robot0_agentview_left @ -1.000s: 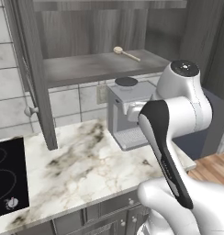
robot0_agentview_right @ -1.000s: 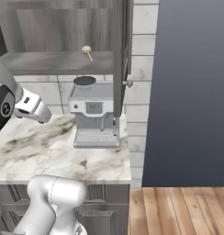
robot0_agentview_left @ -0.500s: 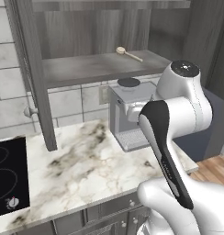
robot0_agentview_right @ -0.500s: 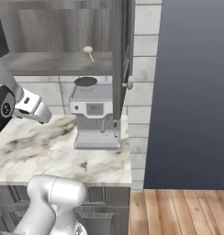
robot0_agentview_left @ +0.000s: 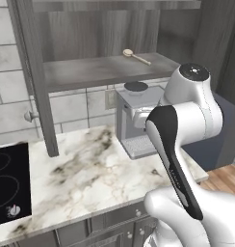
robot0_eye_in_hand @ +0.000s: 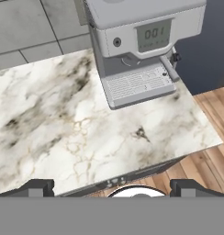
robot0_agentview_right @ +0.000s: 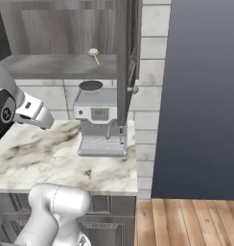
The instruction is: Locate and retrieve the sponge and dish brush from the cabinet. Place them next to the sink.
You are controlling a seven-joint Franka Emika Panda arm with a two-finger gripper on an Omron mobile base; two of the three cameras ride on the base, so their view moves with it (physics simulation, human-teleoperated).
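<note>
The cabinet (robot0_agentview_left: 105,72) is seen open above the marble bench (robot0_agentview_left: 85,169), its door (robot0_agentview_right: 126,62) swung out edge-on in the right base view. A grey coffee machine (robot0_agentview_left: 138,118) is stood on the bench beneath the shelf, against the tiled wall, and a black hob (robot0_agentview_left: 6,185) is set into the bench at the far left. The dish brush (robot0_agentview_left: 135,55) is laid flat on the cabinet shelf near its right end; its long axis is run diagonally, the round head (robot0_agentview_right: 93,51) pointed toward the back wall and the handle toward the shelf's front edge. The claw (robot0_eye_in_hand: 111,188) is held above the bench, its tips spread wide apart with nothing gripped.
</note>
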